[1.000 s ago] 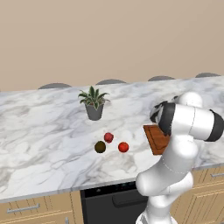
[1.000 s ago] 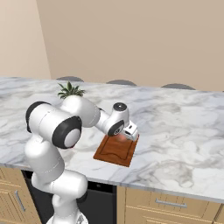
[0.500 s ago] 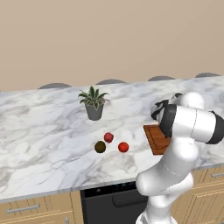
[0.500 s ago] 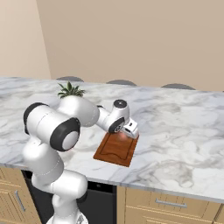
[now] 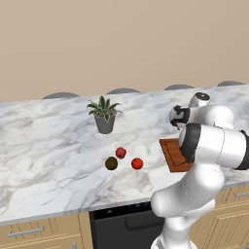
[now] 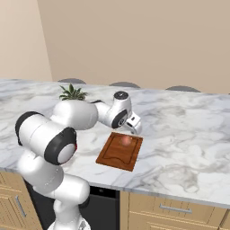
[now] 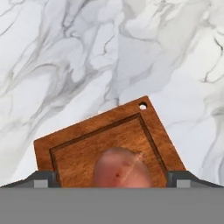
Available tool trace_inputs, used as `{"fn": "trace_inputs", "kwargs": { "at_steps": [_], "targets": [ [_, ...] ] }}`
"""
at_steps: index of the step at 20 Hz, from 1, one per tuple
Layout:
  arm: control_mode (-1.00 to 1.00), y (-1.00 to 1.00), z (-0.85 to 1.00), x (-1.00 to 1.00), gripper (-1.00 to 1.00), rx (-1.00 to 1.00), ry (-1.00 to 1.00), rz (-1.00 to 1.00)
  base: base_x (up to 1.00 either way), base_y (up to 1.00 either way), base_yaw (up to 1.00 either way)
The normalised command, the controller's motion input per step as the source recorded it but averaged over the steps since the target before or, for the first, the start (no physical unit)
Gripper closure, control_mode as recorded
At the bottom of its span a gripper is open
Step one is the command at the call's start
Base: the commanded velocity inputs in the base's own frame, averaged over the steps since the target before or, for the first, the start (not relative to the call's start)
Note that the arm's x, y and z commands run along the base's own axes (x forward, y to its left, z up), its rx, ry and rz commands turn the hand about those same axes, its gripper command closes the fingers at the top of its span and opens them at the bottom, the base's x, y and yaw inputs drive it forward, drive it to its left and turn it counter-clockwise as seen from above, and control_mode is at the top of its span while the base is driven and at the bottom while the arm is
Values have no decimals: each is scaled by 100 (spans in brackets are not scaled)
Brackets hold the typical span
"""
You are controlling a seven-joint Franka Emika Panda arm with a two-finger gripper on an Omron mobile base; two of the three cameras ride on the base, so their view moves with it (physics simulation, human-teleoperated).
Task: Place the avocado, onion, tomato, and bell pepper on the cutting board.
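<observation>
The onion (image 7: 122, 169) is seen at bottom centre on the cutting board (image 7: 83, 144). The gripper (image 6: 133, 129) hangs above, its fingers (image 7: 43, 178) spread wide and holding nothing.

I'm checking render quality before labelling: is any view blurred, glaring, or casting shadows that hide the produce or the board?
Left base view: even light, avocado, bell pepper and tomato crisp with faint shadows. Right base view: soft, no glare; onion on the cutting board reads slightly hazy. Hand view: onion close and soft-edged, board grain clear.

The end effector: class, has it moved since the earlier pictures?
Yes. The end effector has risen from the cutting board, leaving the onion there.
</observation>
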Motion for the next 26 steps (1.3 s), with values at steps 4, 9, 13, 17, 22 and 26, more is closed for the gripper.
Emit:
{"fn": "trace_inputs", "kwargs": {
  "at_steps": [4, 9, 13, 17, 22, 26],
  "targets": [
    [-100, 31, 83, -16, -100, 3, -2, -1, 0, 0, 0],
    [-100, 65, 23, -55, -100, 0, -4, 2, 0, 0, 0],
    [-100, 97, 0, -61, -100, 0, -7, 3, 0, 0, 0],
    [-100, 100, -1, -57, -100, -2, -6, 2, 0, 0, 0],
    [-100, 99, -21, -59, -100, -3, -5, 3, 0, 0, 0],
    [-100, 74, -34, -41, -100, 0, -3, 4, 0, 0, 0]
  ]
}}
